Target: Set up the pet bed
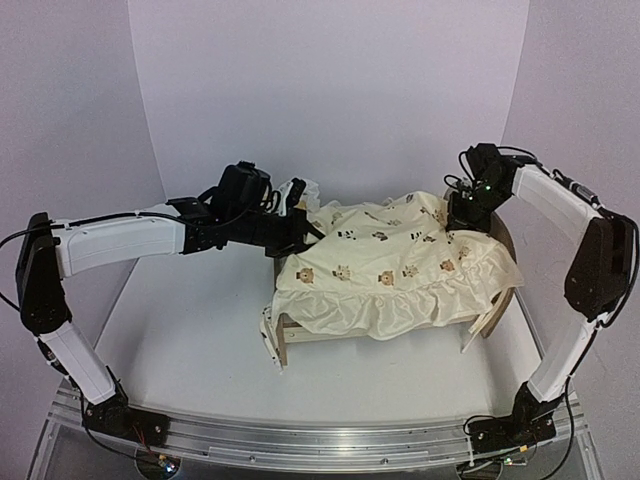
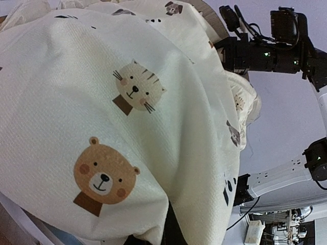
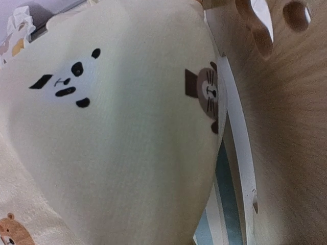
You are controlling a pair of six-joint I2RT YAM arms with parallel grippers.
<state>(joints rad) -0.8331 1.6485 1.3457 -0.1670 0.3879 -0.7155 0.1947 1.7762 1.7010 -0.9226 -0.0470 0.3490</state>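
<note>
The pet bed (image 1: 283,345) stands on the white table (image 1: 190,340), right of centre, between your two arms. Its long axis runs left to right across the top view, with the right end a little farther from the arm bases than the left. One rounded end board faces your left arm, the other your right.

The frame is the only container here, and what fills it is the cream quilt (image 1: 390,265). It is draped over the whole top, and its ruffled edge hangs down the near side over the rail. The only markings on the quilt are printed animals: a bear and a striped cat in the left wrist view, a panda face and a brown whiskered face in the right wrist view.

In the right wrist view the plywood end board (image 3: 286,127) rises just beside the quilt (image 3: 127,153), with cutout holes (image 3: 260,35) near its top. A strip of blue-and-white striped base (image 3: 225,204) shows between the two.

Your left gripper (image 1: 305,228) sits at the far left corner of the quilt, touching the cloth. The quilt (image 2: 153,127) fills its wrist view, but the gripper is clenched. Your right gripper (image 1: 462,222) sits at the far right corner against the end board. Its fingers are hidden, so its state cannot be told.
</note>
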